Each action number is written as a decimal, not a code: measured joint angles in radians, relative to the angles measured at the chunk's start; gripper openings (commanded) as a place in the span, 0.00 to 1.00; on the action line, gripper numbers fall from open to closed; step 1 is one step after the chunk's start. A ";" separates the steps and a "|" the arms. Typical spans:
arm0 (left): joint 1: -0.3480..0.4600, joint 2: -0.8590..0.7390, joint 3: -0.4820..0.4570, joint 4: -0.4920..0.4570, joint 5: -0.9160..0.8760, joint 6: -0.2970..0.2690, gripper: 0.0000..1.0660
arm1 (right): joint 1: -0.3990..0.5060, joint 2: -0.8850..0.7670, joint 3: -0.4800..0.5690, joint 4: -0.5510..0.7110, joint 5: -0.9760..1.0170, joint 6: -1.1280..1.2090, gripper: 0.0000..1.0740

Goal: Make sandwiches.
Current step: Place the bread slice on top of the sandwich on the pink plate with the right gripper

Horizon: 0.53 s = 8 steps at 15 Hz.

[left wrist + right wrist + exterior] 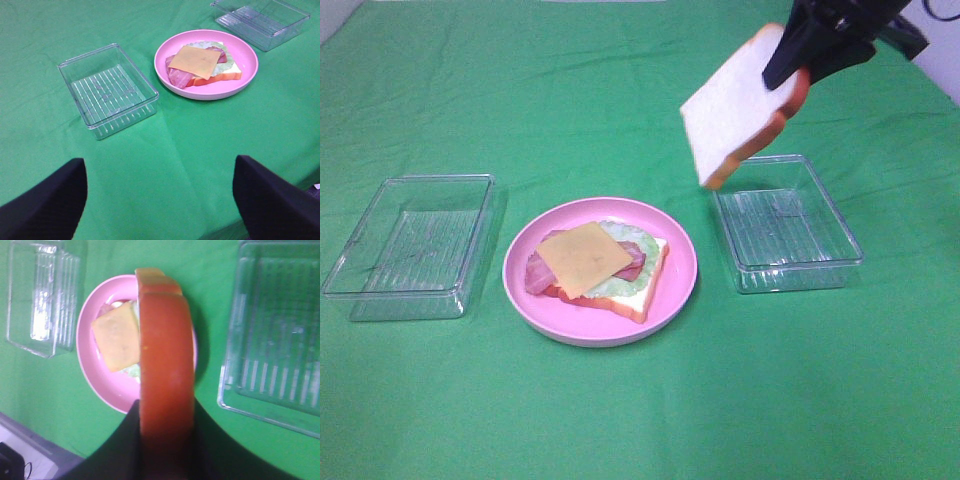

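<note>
green cloth [620, 420], right tool [798, 62] gripping bread slice [735, 105]

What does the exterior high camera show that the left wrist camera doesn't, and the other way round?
Exterior high only: the right gripper holding the white toy bread slice with orange-brown crust in the air, above the table.

Left wrist only: the left gripper, open and empty, over bare green cloth.

Both: the round pink plate with the cheese-topped open sandwich, and two clear plastic rectangular trays, both empty.

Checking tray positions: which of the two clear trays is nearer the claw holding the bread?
The clear tray right of the pink plate: the right claw holds the bread slice in the air above its far edge. The other tray sits left of the plate.
</note>
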 measured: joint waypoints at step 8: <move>0.000 0.000 0.000 0.000 0.000 0.000 0.72 | 0.266 0.073 0.341 0.368 -0.473 -0.083 0.00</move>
